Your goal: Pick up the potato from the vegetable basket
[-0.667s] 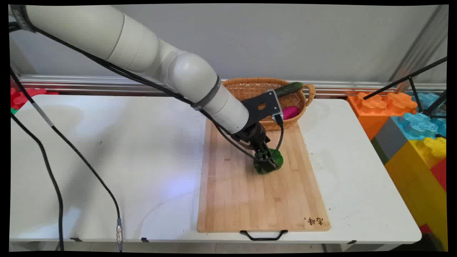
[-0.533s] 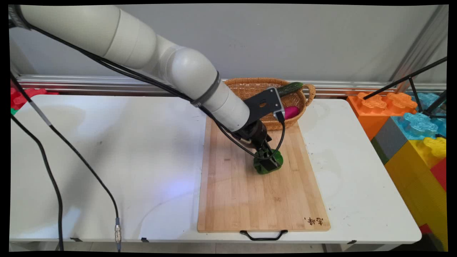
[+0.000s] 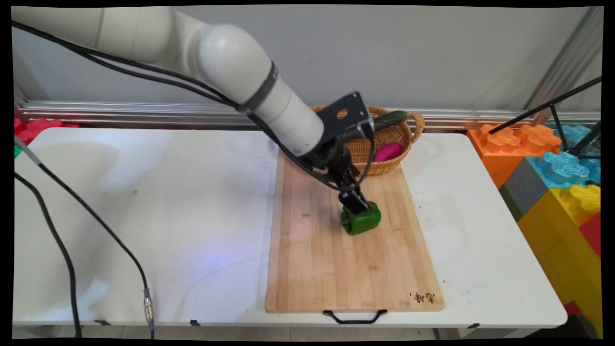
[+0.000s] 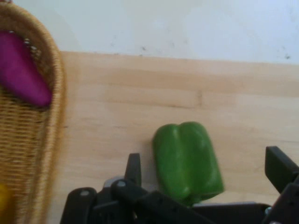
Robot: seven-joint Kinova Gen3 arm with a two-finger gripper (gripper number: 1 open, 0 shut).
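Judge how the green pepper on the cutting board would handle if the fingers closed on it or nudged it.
The green pepper lies on its side on the cutting board; its rounded lobes suggest it could rock or roll if nudged. Its glossy skin may be slippery. It looks like a light toy, though that is uncertain.

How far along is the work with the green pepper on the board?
Done: the pepper lies on the wooden board, outside the basket. In hand: nothing; the gripper hangs open above the pepper, not gripping it. Left: hard to judge; a cucumber and a pink thing lie in the basket.
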